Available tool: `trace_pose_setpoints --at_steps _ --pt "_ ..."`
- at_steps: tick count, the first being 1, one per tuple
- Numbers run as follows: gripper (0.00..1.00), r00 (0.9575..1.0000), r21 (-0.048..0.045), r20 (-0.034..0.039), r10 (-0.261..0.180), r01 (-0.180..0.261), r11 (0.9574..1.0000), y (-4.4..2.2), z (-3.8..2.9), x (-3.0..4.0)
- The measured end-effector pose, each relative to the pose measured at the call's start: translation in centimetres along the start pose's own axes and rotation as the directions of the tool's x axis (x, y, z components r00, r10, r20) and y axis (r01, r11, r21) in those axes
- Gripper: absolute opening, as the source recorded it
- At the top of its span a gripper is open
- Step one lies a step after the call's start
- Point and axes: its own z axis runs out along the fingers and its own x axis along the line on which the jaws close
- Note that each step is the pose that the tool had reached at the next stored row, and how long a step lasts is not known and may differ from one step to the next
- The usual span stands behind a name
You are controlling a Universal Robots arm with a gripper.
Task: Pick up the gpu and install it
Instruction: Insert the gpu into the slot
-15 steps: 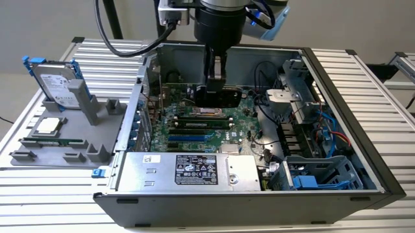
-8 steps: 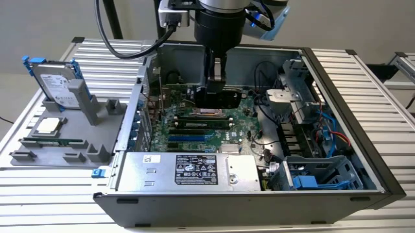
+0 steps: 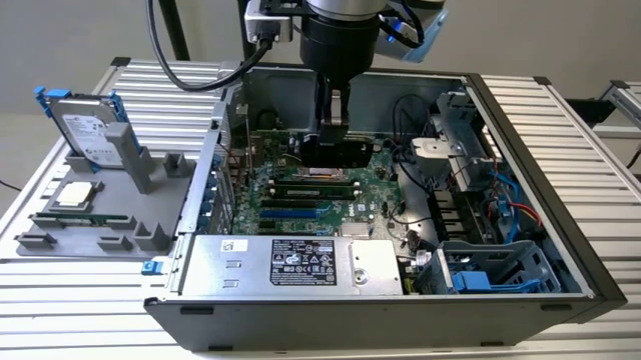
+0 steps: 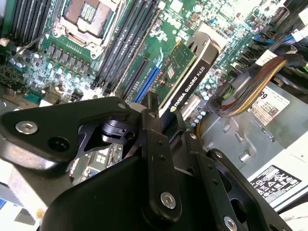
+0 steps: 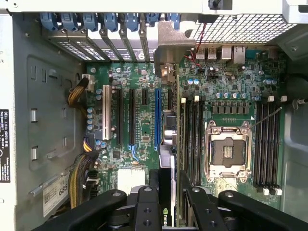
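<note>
The gpu point(image 3: 337, 155) is a flat card held on edge inside the open computer case point(image 3: 561, 247), over the motherboard point(image 3: 300, 202). My gripper point(image 3: 329, 131) reaches down from above and is shut on the card's upper edge. In the second wrist view the gpu point(image 4: 185, 77) shows its green board and black cooler edge between my gripper point(image 4: 166, 115) fingers, close beside a long blue slot point(image 4: 147, 84). In the first wrist view the gpu point(image 5: 166, 144) is seen edge-on just beside the blue slot point(image 5: 157, 115), its silver bracket point(image 5: 168, 45) toward the rear slot covers. Whether it touches the slot I cannot tell.
A CPU socket point(image 5: 226, 151) and memory slots lie beside the card. The power supply point(image 3: 290, 262), a drive cage point(image 3: 481, 270) and cable bundles point(image 4: 250, 96) crowd the case. Outside, at the exterior view's left, a grey fixture point(image 3: 140, 172) holds a hard drive point(image 3: 85, 131) and a memory stick point(image 3: 80, 220).
</note>
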Motion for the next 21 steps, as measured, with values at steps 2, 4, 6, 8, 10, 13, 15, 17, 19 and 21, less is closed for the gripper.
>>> trace_pose_setpoints --at_steps 2,4,6,8,10,13,15,17,19,21 --pt "0.00 1.0000 0.0000 -0.0004 0.000 0.000 1.0000 0.00 0.14 0.00" --pt "0.00 1.0000 0.0000 -0.0004 0.000 0.000 1.0000 0.00 0.33 0.00" --pt "0.00 1.0000 0.0000 -0.0004 0.000 0.000 1.0000 0.00 0.55 0.00" --pt "0.00 1.0000 -0.0001 -0.0004 0.000 0.000 1.0000 0.00 0.69 0.00" --pt "0.00 1.0000 -0.0002 -0.0008 0.000 0.000 1.0000 0.00 0.69 0.00" --pt "0.00 1.0000 -0.0001 -0.0005 0.000 0.000 1.0000 -0.01 0.73 0.00" --pt "0.00 1.0000 -0.0001 -0.0005 0.000 0.000 1.0000 -0.01 0.75 0.00" --pt "0.00 1.0000 -0.0001 -0.0004 0.000 0.000 1.0000 -0.01 0.77 0.00" --pt "0.00 1.0000 -0.0001 -0.0004 0.000 0.000 1.0000 -0.01 0.78 0.00" --pt "0.00 1.0000 -0.0001 -0.0004 0.000 0.000 1.0000 -0.01 0.80 0.00"
